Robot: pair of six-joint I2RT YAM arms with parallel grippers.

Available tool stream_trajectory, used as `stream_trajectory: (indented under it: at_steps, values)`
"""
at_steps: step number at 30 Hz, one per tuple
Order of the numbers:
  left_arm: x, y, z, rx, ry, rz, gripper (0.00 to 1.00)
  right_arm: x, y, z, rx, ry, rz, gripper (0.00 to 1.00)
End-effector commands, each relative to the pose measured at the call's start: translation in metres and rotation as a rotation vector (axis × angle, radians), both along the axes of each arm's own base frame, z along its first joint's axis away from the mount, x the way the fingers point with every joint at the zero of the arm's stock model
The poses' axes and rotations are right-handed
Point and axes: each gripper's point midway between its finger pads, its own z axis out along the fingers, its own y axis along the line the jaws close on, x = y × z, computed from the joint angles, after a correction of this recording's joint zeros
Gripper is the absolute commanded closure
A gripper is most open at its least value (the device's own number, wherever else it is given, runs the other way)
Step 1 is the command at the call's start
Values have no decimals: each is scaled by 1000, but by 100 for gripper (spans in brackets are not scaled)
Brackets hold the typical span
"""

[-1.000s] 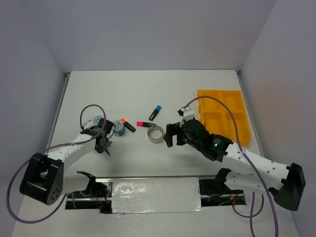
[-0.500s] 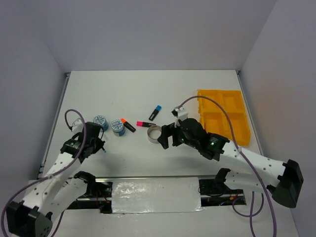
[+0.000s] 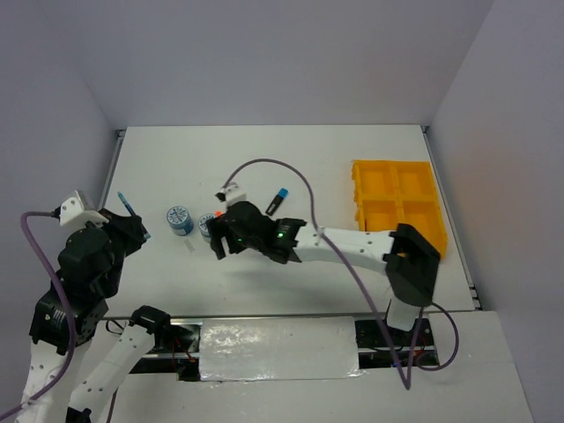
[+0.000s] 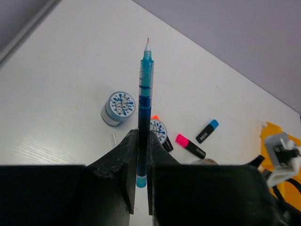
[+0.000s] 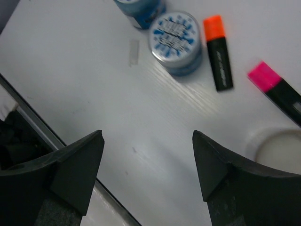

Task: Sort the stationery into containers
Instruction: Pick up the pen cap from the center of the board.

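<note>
Under both my claws, the white surface (image 3: 352,159) carries all the loose items. The yellow tray (image 3: 370,185), with four compartments, sits well off to the right of my right claw (image 5: 148,136), apart from it.

The right claw is spread wide with nothing between the fingers, hanging over bare surface. My left claw (image 4: 140,141) is raised off to the left, pressed together and pinching the blue pen (image 4: 144,103).

One blue tub (image 5: 176,40) lies straight ahead of the right claw, between the lines of its two fingers. A second blue tub (image 5: 138,7) is just beyond that, cut by the frame edge. Both also sit beyond the left claw's fingertips, lower down.

The silvery ring (image 5: 277,150) is by my right claw's right finger, partly hidden behind it.

The orange-capped marker (image 5: 218,52) lies just beside the first tub, on its right. I cannot tell if they touch. The pink-capped marker (image 5: 277,92) is further right, ahead of the ring. The blue-capped marker (image 3: 278,201) lies beyond the right claw, toward the tray.

The pen stands along the left fingers, its lower end clamped and its tip pointing away from the claw.
</note>
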Motion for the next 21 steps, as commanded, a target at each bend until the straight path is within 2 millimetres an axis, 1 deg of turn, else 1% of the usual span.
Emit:
stream_trajectory:
  at_steps: [1, 2, 3, 4, 5, 7, 8, 10, 11, 12, 13, 14, 16, 21]
  values:
    - [-5, 19, 7, 105, -42, 49, 100, 11, 54, 2, 17, -56, -4, 18]
    - [-5, 20, -2, 107, -38, 60, 100, 11, 73, 17, 38, -81, 9, 19]
    - [-9, 22, -2, 96, -66, 65, 100, 14, 78, -14, -40, -69, -1, 20]
    - [-9, 23, -4, 91, -75, 67, 100, 16, 86, -18, -53, -76, 2, 20]
    - [-12, 23, -2, 82, -84, 70, 100, 18, 99, -27, -71, -83, 11, 21]
    - [-20, 29, 0, 57, -109, 98, 100, 18, 110, -34, -85, -89, 27, 23]
    - [-23, 32, 0, 47, -116, 118, 100, 19, 122, -39, -92, -97, 48, 26]
    - [-31, 41, 2, 34, -131, 160, 100, 20, 131, -46, -111, -92, 71, 29]
    - [-34, 43, 1, 28, -131, 171, 100, 23, 139, -51, -120, -101, 82, 31]
    - [-37, 46, 2, 22, -143, 186, 100, 24, 140, -55, -137, -101, 84, 33]
    - [-38, 46, 2, 15, -148, 189, 100, 27, 145, -52, -134, -112, 82, 34]
    - [-39, 47, 1, 14, -149, 191, 100, 29, 145, -64, -157, -114, 84, 34]
    - [-39, 46, 1, 9, -150, 190, 100, 33, 146, -72, -174, -126, 72, 35]
    - [-37, 42, 0, 11, -142, 166, 100, 44, 154, -73, -175, -156, 59, 37]
